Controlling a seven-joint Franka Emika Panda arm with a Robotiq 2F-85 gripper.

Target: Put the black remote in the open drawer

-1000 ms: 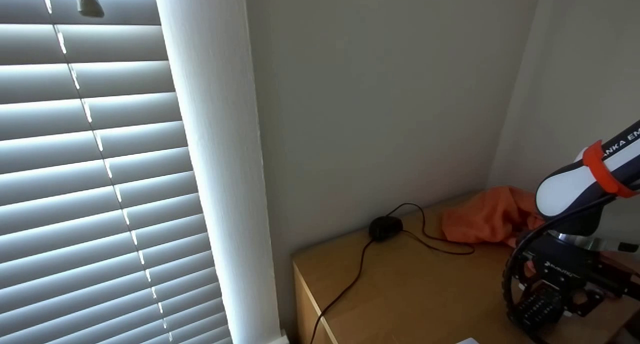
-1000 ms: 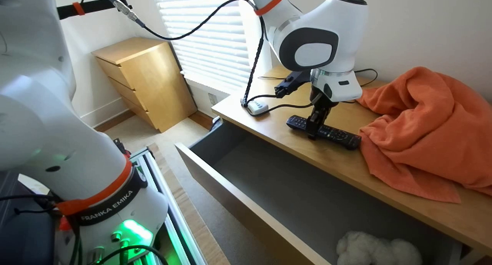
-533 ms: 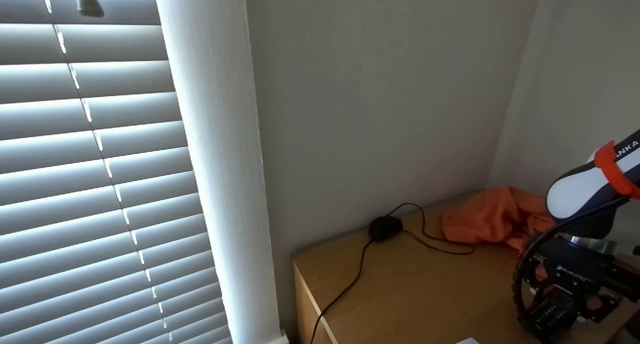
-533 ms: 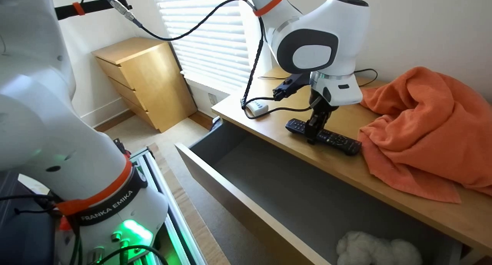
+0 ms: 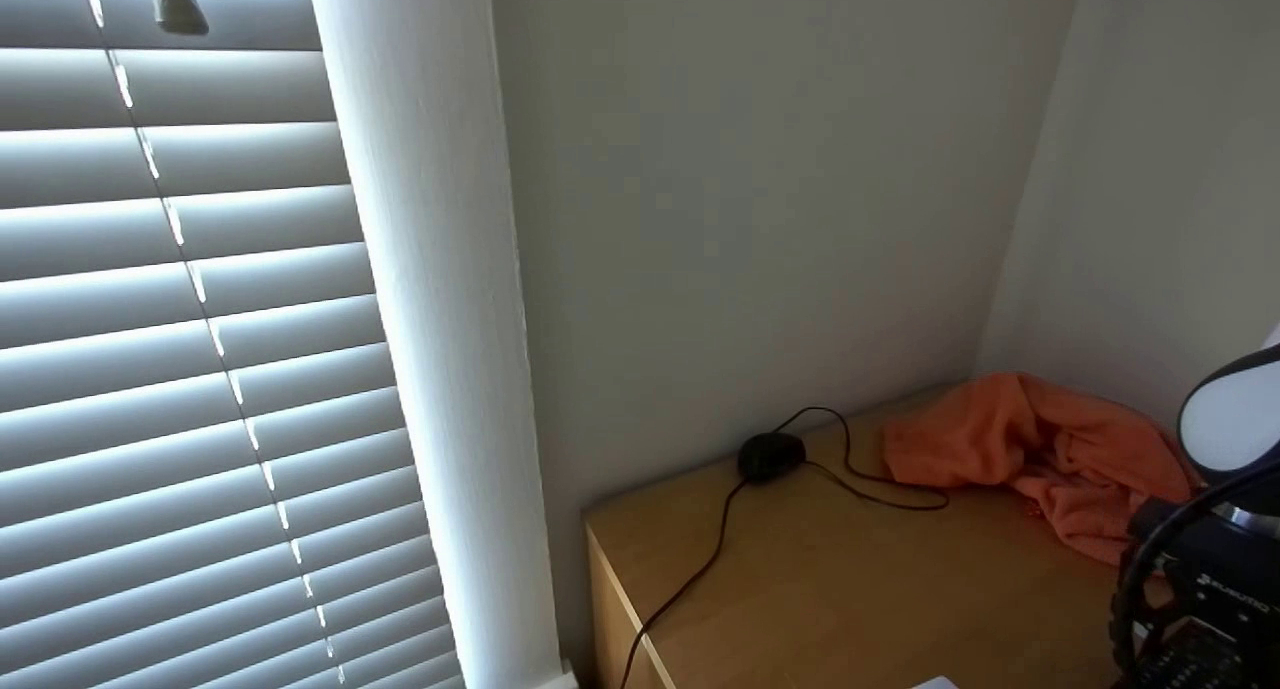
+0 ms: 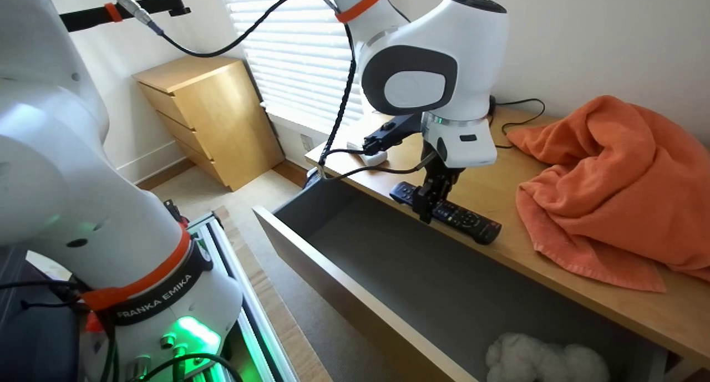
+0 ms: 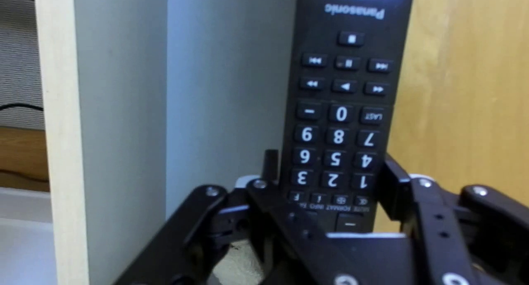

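The black remote (image 6: pixel 468 220) is a long slab with rows of buttons. My gripper (image 6: pixel 426 205) is shut across it and holds it at the dresser top's front edge, partly over the open drawer (image 6: pixel 388 254). In the wrist view the gripper (image 7: pixel 330 177) has a finger on each side of the remote (image 7: pixel 343 99). The grey drawer inside (image 7: pixel 124 111) lies left of it and the wood top right. In an exterior view the gripper is cut off at the right edge, with part of the remote (image 5: pixel 1195 664) showing.
An orange cloth (image 6: pixel 615 199) lies on the dresser top (image 6: pixel 554 260), right of the remote. A white fluffy thing (image 6: pixel 543 360) lies in the drawer's near end. A white box (image 6: pixel 374 157) stands on the top's far end. A black plug with a cable (image 5: pixel 770 457) lies by the wall.
My gripper has moved with the remote from above the dresser top toward the drawer, to the top's front edge. The drawer and cloth have not moved.
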